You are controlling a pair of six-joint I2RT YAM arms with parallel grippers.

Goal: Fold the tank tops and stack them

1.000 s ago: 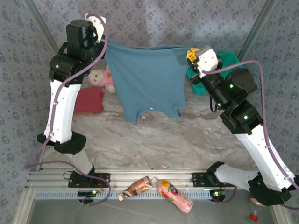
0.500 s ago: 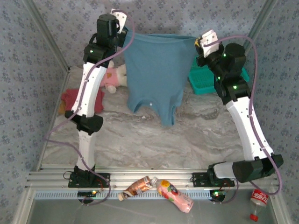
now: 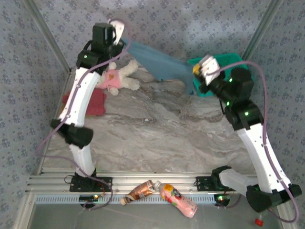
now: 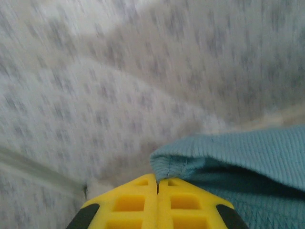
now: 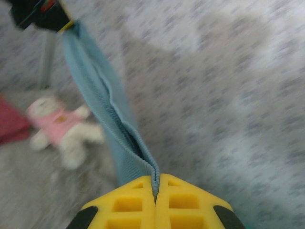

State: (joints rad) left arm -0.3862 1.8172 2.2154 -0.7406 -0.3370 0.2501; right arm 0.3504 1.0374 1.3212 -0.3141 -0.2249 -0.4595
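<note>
Dusty blue cloth tank top [image 3: 161, 64]: no longer hung as broad sheet as half a second before; pulled into narrow band over far side of marbled table [image 3: 157, 138], between arms. Dark red cloth tank top [image 3: 95, 102]: far left, unmoved. Left gripper [image 4: 157, 180]: jaws pressed together on blue top's hem. Right gripper [image 5: 155, 186]: same, pinching opposite edge, dropped lower.

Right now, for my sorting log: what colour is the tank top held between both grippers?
Dusty blue tank top, clearest in the right wrist view.
</note>
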